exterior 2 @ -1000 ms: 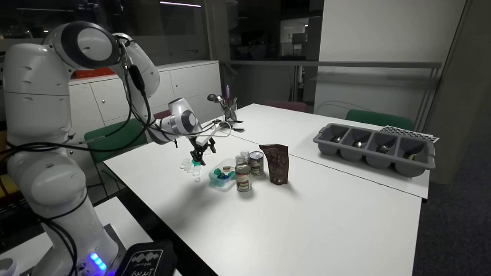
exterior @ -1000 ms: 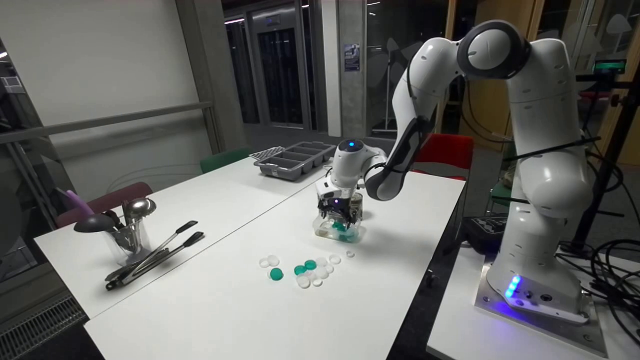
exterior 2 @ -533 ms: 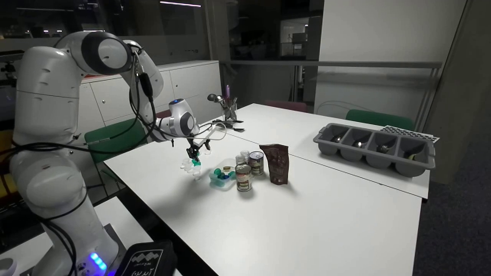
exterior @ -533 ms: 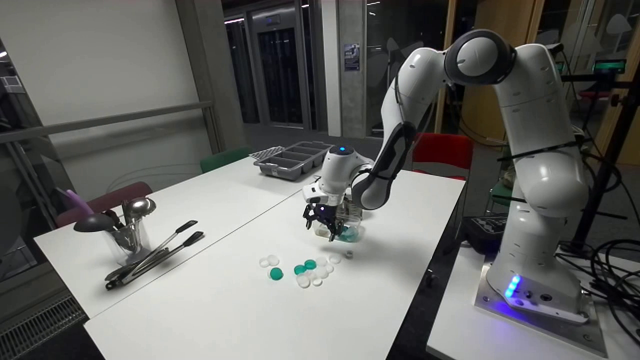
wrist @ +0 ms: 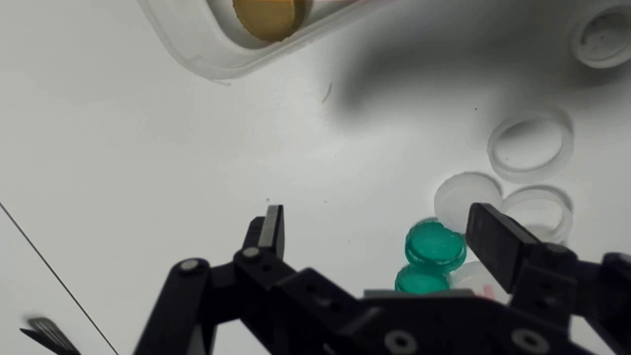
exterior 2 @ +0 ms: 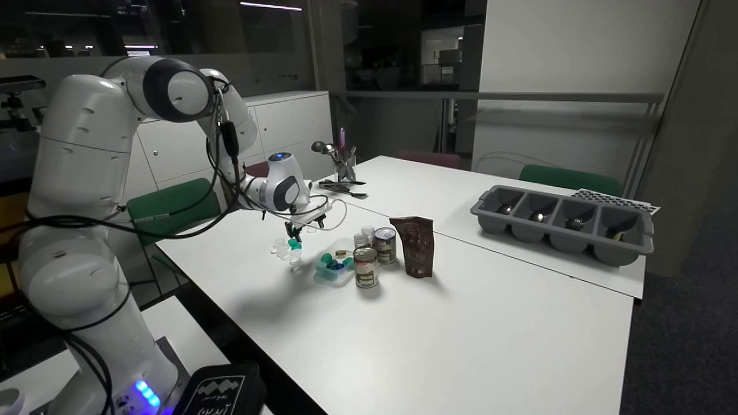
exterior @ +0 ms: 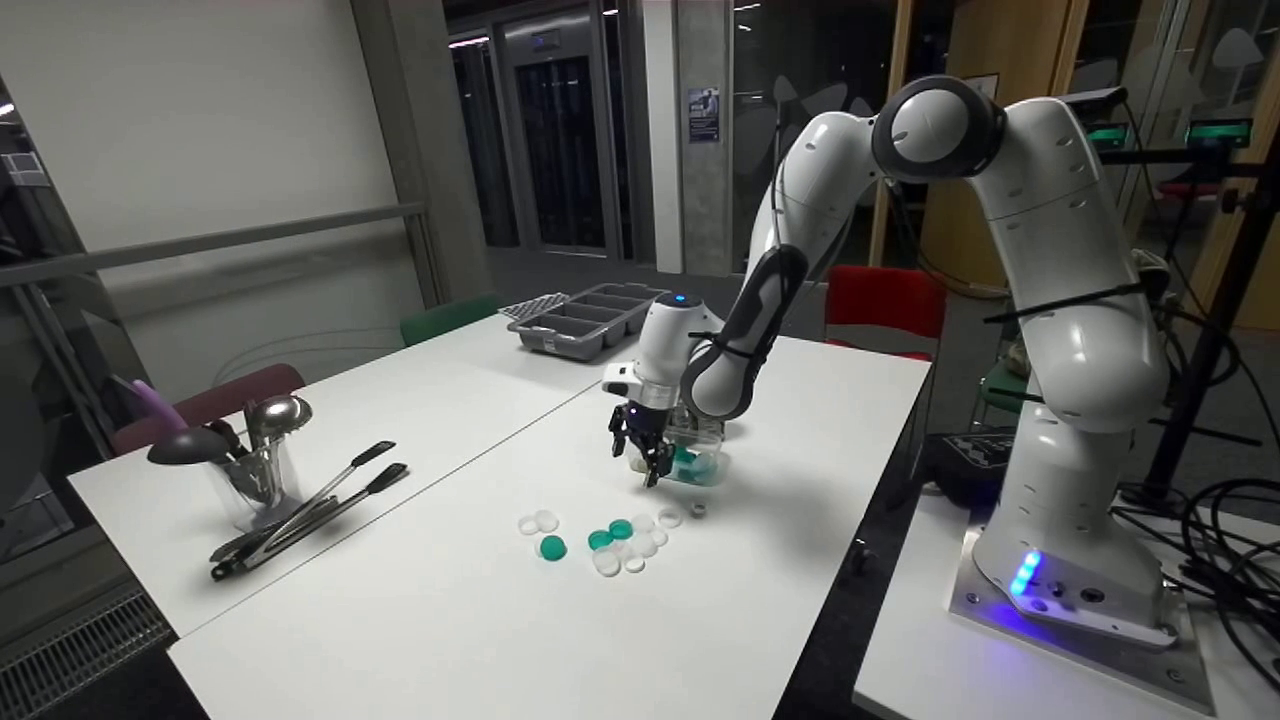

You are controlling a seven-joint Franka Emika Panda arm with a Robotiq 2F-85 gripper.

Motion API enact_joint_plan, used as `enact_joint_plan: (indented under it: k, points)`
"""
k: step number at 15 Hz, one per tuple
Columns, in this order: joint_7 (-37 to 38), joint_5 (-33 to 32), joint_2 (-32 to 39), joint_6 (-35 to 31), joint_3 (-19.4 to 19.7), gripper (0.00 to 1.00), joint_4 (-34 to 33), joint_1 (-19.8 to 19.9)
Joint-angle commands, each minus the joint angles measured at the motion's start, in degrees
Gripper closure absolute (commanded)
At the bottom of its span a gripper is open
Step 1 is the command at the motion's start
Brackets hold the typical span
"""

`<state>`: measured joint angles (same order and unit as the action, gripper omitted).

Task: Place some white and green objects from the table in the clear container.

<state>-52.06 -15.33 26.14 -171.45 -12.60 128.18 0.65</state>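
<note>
The clear container (exterior: 708, 468) holds green, blue and tan caps. It shows in both exterior views (exterior 2: 330, 278), and its corner shows at the top of the wrist view (wrist: 194, 47). My gripper (wrist: 377, 222) is open and empty above the table, beside the container and on the side of the loose caps; it shows in both exterior views (exterior: 636, 463) (exterior 2: 307, 228). Green caps (wrist: 435, 246) lie low between the fingers in the wrist view. A white cap (wrist: 461, 197) and white rings (wrist: 530, 165) lie by the right finger. Another green cap (exterior: 552, 547) lies apart with white ones.
Food cans (exterior 2: 366, 271), small clear jars (exterior 2: 361, 237) and a brown pouch (exterior 2: 416, 248) stand beside the container. A grey divided tray (exterior 2: 562, 225) stands farther off. Tongs (exterior: 310, 515) and a utensil cup (exterior: 255, 480) stand at the far side. A small cap (wrist: 604, 42) lies alone.
My gripper has moved from over the container to beside it, toward the loose caps, and sits lower. The wrist has become more upright. The caps and container have stayed in place.
</note>
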Motion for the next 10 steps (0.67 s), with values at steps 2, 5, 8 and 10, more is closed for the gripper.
enact_joint_plan:
  k: [2, 5, 8, 10]
  points:
    - [5.75, -0.14, -1.89, 7.16, 1.75, 0.0, -0.05, -2.08]
    - [7.87, -0.26, -3.01, 12.77, 1.77, 0.0, 0.55, -3.18]
    - [9.23, -0.54, -3.34, 15.51, 1.76, 0.0, 0.49, -4.01]
    - [8.99, -0.45, -3.2, 16.56, 1.46, 0.0, 0.11, -4.03]
